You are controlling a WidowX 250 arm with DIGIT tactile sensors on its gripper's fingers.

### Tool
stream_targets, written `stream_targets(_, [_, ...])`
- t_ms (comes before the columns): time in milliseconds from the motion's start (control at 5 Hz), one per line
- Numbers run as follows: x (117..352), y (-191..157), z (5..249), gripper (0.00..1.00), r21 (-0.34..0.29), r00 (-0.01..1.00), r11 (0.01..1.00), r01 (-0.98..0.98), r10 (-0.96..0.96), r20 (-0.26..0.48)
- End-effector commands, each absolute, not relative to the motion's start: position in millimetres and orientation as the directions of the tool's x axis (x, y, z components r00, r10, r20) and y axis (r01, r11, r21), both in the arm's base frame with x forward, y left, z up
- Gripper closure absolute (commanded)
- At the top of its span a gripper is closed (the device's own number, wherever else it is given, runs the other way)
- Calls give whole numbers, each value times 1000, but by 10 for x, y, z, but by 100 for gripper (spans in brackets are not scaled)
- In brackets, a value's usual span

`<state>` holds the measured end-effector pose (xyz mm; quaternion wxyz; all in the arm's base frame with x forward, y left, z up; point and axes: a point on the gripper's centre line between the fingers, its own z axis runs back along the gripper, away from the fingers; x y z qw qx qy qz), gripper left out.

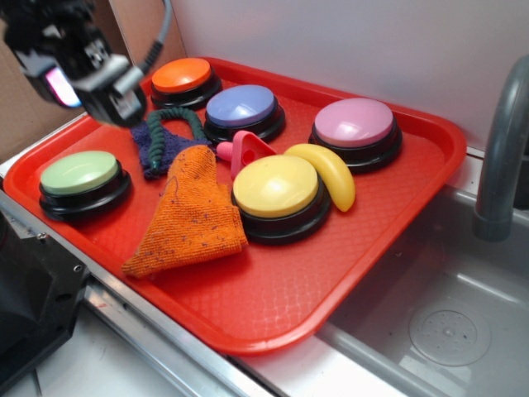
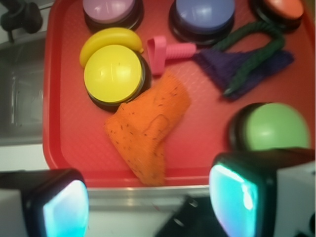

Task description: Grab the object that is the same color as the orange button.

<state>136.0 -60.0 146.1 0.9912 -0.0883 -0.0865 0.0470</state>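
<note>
A red tray (image 1: 397,273) sits on the bench beside a steel sink (image 1: 446,322), and on it we find the orange knitted cloth (image 1: 192,217) lying flat near the front edge, touching the yellow button (image 1: 275,187). The orange button (image 1: 182,75) stands at the back. Our gripper (image 2: 148,200) hangs above the tray's left rear, jaws spread and empty. In the wrist view, the cloth lies just ahead of the jaws, its long axis running diagonally, so we judge a forward descent is needed.
</note>
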Motion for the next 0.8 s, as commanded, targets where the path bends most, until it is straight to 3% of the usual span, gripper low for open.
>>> stream_targets(0, [1530, -723, 897, 0, -116, 939, 957, -265, 283, 195])
stream_targets(400, [1551, -639, 466, 0, -48, 925, 936, -348, 352, 141])
stream_targets(600, [1585, -659, 344, 4, -65, 924, 936, -347, 353, 149])
